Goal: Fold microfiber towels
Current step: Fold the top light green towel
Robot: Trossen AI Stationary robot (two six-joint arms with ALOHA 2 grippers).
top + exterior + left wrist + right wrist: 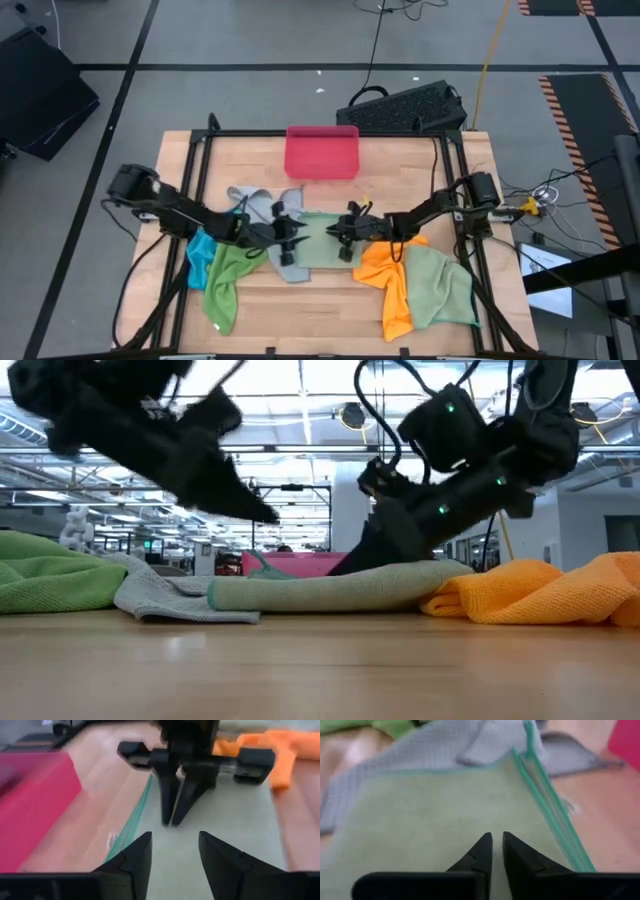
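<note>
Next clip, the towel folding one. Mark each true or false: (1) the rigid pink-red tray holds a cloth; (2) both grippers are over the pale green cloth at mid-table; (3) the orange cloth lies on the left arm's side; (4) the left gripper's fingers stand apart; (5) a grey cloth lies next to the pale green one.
1. False. The rigid pink-red tray looks empty.
2. True. The left gripper and right gripper face each other over the pale green microfiber cloth.
3. False. The crumpled orange cloth lies on the right arm's side.
4. True. The left wrist view shows a gap between them.
5. True. The light grey cloth lies rumpled against its edge on the left arm's side.
</note>
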